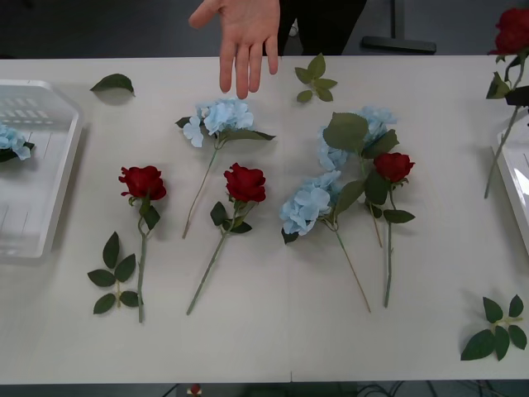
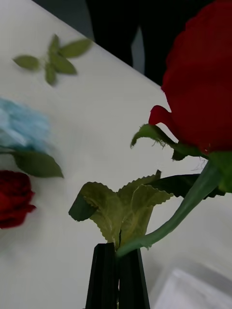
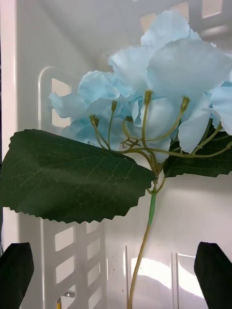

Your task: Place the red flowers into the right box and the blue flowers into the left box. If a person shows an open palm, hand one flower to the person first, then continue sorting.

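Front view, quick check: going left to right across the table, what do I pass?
The left box with a blue flower → red rose → blue flower under the person's open hand → red rose → blue flower → red rose → held red rose → the right box.

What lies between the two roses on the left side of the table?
In the front view, a blue flower's stem slants down between the left rose and the middle rose.

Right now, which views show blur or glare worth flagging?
Right wrist view: the leaf sprig is blurred, as is the blue flower. Left wrist view: glare on the left box floor. Front view: sharp, evenly lit.
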